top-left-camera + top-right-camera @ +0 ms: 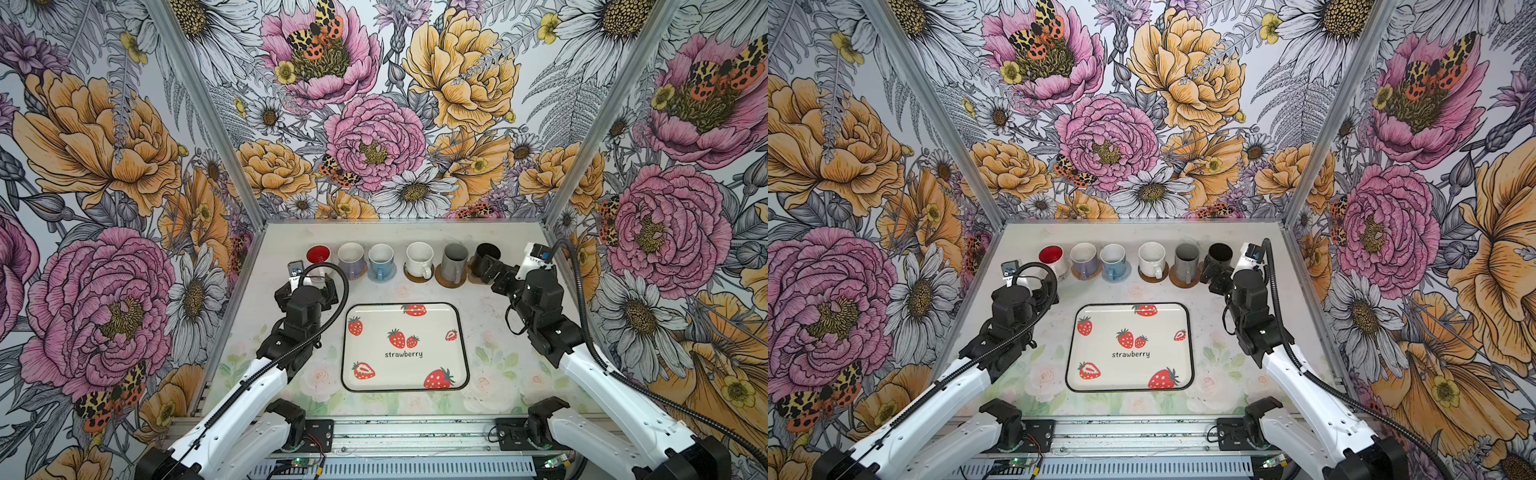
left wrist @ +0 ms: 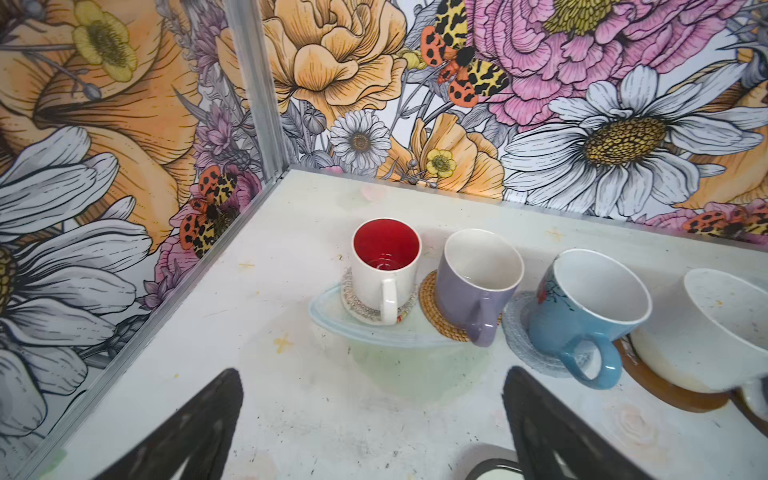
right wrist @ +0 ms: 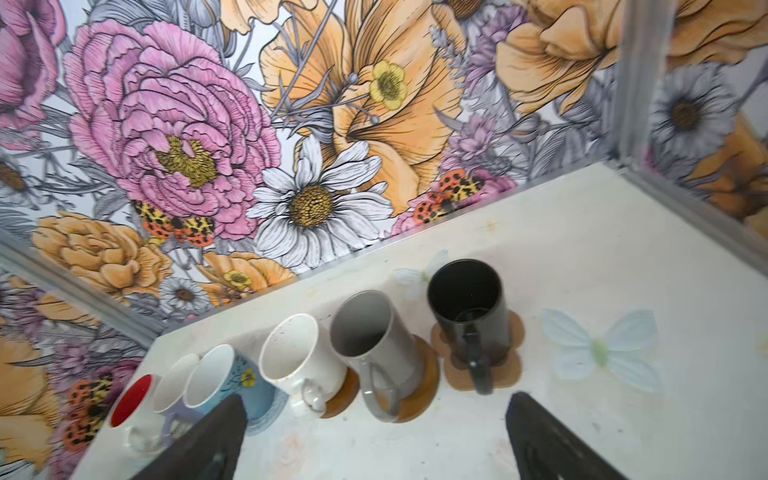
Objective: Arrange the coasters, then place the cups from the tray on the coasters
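**All six cups stand on coasters in the back row**

Your left gripper (image 2: 372,382) hangs with jaws spread wide, gripping nothing, just in front of the white cup with the red inside (image 1: 318,255). That cup stands on the clear beaded coaster (image 2: 349,303). Moving rightward you see:

- the lilac cup (image 1: 351,259) on the tan woven coaster (image 2: 432,307)
- the light blue cup (image 1: 381,262) on the grey woven coaster (image 2: 517,328)
- the speckled white cup (image 1: 419,259) on a brown disc (image 3: 345,395)
- the grey cup (image 1: 455,262) on the second brown disc (image 3: 428,386)
- the black cup (image 1: 486,255) on the paw-shaped coaster (image 3: 515,332)

Your right gripper (image 3: 376,399) is spread too, holding nothing, near the black cup. The tray (image 1: 432,357) lies mid-table, between both arms.
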### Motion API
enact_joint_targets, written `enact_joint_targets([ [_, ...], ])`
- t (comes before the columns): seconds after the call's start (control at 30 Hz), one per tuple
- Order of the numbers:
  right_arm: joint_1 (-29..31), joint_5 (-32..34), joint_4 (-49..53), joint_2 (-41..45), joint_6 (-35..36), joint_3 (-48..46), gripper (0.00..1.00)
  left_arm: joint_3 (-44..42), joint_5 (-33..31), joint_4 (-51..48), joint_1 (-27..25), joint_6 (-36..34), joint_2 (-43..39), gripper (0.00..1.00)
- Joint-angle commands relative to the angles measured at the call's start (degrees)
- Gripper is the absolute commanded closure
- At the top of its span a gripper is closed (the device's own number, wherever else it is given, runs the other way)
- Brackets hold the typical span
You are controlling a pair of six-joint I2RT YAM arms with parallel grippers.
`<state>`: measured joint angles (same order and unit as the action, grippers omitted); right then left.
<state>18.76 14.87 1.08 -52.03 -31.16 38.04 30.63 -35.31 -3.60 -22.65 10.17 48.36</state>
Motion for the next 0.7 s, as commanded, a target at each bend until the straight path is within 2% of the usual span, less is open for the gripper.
enact_joint_targets([
  [0.0, -0.55, 11.03, -3.24, 2.39, 13.01, -4.28, 0.00, -4.88, -1.45, 12.25, 2.51, -5.17, -1.51, 0.01],
  [0.1, -1.70, 12.55, -8.37, 2.31, 22.19, -8.38, 0.00, -8.92, -2.92, 20.60, 5.39, -6.97, -0.29, 0.01],
  [0.23, -5.26, 11.69, -14.49, -1.66, 26.38, -11.74, 0.00, -11.99, 1.05, 28.69, 10.87, -4.57, 3.98, 0.01],
  [0.33, -9.23, 7.80, -19.20, -6.49, 27.53, -13.48, 0.00, -12.53, 5.08, 32.86, 12.84, -6.54, 8.06, 0.01],
  [0.5, -14.38, 1.00, -25.79, -13.88, 25.24, -14.97, 0.00, -13.64, 7.84, 39.87, 14.08, -9.93, 14.90, 0.01],
  [0.67, -17.24, -2.99, -32.72, -20.47, 24.27, -15.23, 0.00, -16.48, 11.65, 52.71, 16.34, -11.16, 23.01, 0.01],
])
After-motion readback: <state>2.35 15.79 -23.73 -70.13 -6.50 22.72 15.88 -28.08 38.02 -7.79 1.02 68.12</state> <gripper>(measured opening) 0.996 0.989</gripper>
